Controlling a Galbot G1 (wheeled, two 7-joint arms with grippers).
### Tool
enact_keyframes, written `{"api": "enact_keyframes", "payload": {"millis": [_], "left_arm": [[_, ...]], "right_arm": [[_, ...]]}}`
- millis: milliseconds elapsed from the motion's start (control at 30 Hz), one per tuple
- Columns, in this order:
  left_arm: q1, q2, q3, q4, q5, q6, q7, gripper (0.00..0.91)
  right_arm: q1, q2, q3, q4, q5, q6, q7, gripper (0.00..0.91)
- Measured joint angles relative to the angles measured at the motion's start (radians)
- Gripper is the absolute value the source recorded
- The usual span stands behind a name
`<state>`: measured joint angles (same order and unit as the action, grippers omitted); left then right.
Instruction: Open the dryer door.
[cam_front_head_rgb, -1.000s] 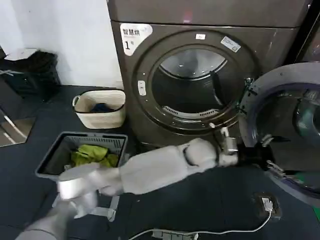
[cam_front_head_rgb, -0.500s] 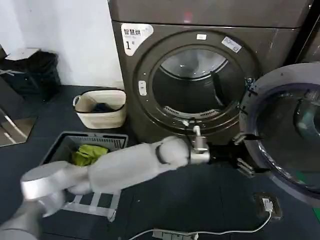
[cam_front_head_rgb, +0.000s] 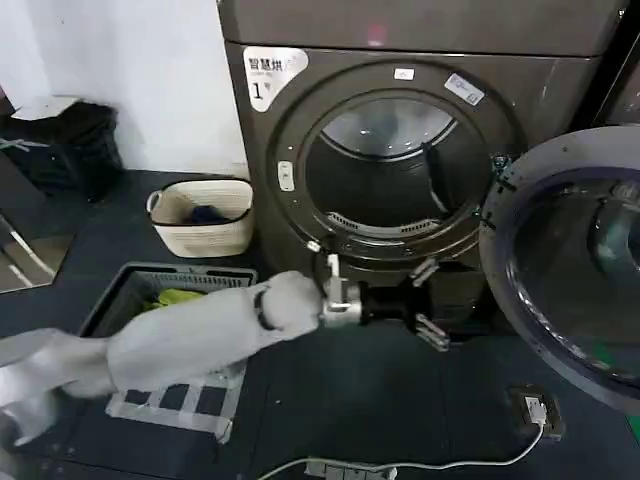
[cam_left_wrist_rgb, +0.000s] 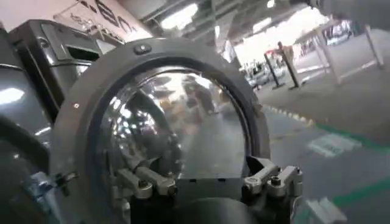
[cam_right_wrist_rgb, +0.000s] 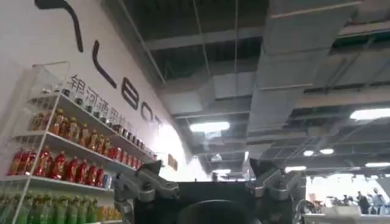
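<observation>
The dryer door (cam_front_head_rgb: 565, 290) stands swung wide open to the right of the bronze-grey machine (cam_front_head_rgb: 250, 180) marked "1", its inner rim and tinted glass facing me. The round drum opening (cam_front_head_rgb: 385, 170) is uncovered. My left arm reaches across low in front of the machine. Its gripper (cam_front_head_rgb: 432, 303) is open, empty and a short way left of the door's edge. In the left wrist view the door (cam_left_wrist_rgb: 164, 122) sits beyond the open left gripper (cam_left_wrist_rgb: 207, 179). My right gripper (cam_right_wrist_rgb: 204, 182) is open and empty, with the ceiling behind it.
A white basket (cam_front_head_rgb: 200, 215) stands on the floor left of the machine. A grey laundry crate (cam_front_head_rgb: 165, 295) with green cloth lies under my left arm. A cable and plug (cam_front_head_rgb: 530, 410) lie on the floor below the door. A dark bin (cam_front_head_rgb: 60, 140) sits far left.
My left gripper has drawn back to the left, away from the door's edge it was at a second ago. The door stays open at the right.
</observation>
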<state>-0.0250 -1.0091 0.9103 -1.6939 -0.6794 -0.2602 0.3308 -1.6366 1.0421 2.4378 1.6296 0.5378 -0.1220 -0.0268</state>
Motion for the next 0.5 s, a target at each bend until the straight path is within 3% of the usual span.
{"api": "enact_keyframes", "payload": {"millis": [133,333,500], "left_arm": [[0.013,0.079,0.0,-0.031,-0.005,0.001,-0.048,0.907],[0.025,0.211,0.017,-0.058,0.044,-0.064,-0.056,0.907],[0.032,0.316,0.039,-0.075,0.096,-0.064,-0.066,0.907]], "right_arm": [[0.003,0.0,-0.005,0.0,0.0,0.001,-0.003,0.907],[0.011,0.0,-0.018,0.007,-0.002,0.002,-0.005,0.907],[0.02,0.003,-0.035,0.016,-0.004,0.002,-0.006,0.907]]}}
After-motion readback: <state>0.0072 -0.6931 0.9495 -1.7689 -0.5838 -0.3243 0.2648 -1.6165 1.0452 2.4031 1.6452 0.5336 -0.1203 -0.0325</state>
